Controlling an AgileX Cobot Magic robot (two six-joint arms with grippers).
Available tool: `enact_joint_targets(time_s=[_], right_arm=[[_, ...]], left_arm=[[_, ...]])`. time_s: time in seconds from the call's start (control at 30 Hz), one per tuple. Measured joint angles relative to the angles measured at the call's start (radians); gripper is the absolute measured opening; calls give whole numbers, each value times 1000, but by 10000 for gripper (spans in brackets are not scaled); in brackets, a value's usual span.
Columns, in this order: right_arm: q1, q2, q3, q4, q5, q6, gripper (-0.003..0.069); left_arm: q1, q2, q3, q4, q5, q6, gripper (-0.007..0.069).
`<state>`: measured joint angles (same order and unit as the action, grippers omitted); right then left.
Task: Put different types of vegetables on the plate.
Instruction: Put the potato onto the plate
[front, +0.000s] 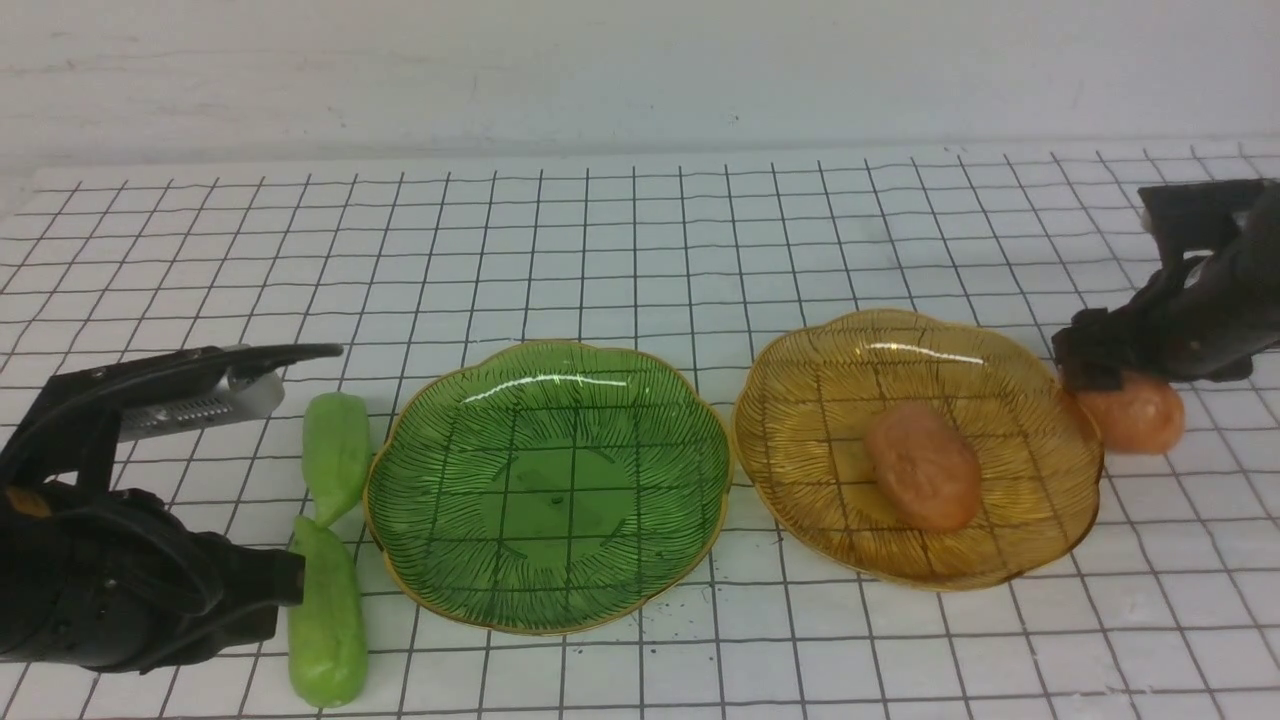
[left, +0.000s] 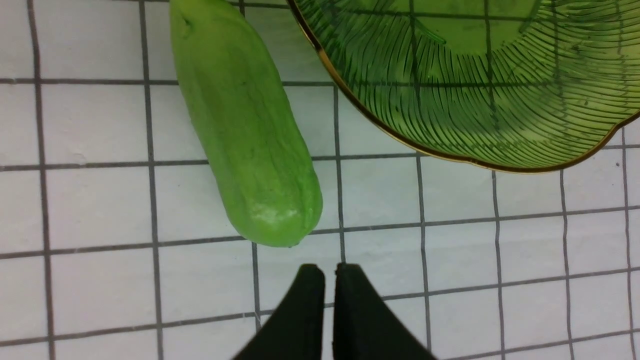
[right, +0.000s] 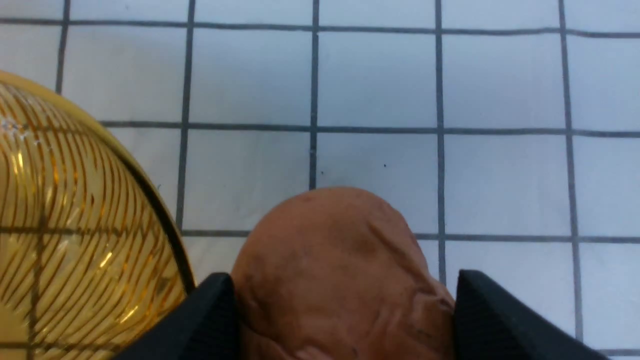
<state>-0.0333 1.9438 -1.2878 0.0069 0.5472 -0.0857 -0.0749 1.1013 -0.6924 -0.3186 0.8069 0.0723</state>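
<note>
While my right gripper (right: 342, 277) straddles the loose potato (right: 330, 240), one pad at each flank, I can't tell if they bite yet. It sits on the mat (right: 500, 175) between them. Squeeze gently across the widest part, lift straight up: amber plate (right: 75, 225) rim just outside one pad, plated potato (front: 922, 465) beyond. Left gripper (left: 330, 272) shut, empty; cucumber (left: 245, 140) just ahead of its tips, green plate (left: 475, 100) beside that

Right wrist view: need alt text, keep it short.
Black fingers of the right gripper flank an orange-brown potato lying on the white gridded table, close against both its sides. An amber plate sits beside it.
</note>
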Motion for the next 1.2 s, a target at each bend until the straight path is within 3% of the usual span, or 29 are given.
enact_joint_targets(time_s=[0.23, 0.33, 0.4, 0.5, 0.63, 0.93, 1.2], right_arm=[[0, -46, -112, -65, 176, 1, 491], [0, -96, -203, -63, 338, 29, 491], [0, -138, -266, 22, 514, 64, 491], [10, -140, -271, 129, 584, 48, 491], [67, -84, -270, 228, 600, 7, 491], [138, 22, -270, 208, 577, 3, 491], [140, 33, -296, 173, 654, 38, 647]], left_arm=[[0, 0, 0, 0, 2, 0, 14], [0, 0, 0, 0, 3, 0, 14], [0, 0, 0, 0, 5, 0, 14], [0, 0, 0, 0, 5, 4, 14], [0, 0, 0, 0, 5, 9, 31], [0, 0, 0, 0, 5, 9, 164], [0, 4, 0, 0, 3, 1, 297]])
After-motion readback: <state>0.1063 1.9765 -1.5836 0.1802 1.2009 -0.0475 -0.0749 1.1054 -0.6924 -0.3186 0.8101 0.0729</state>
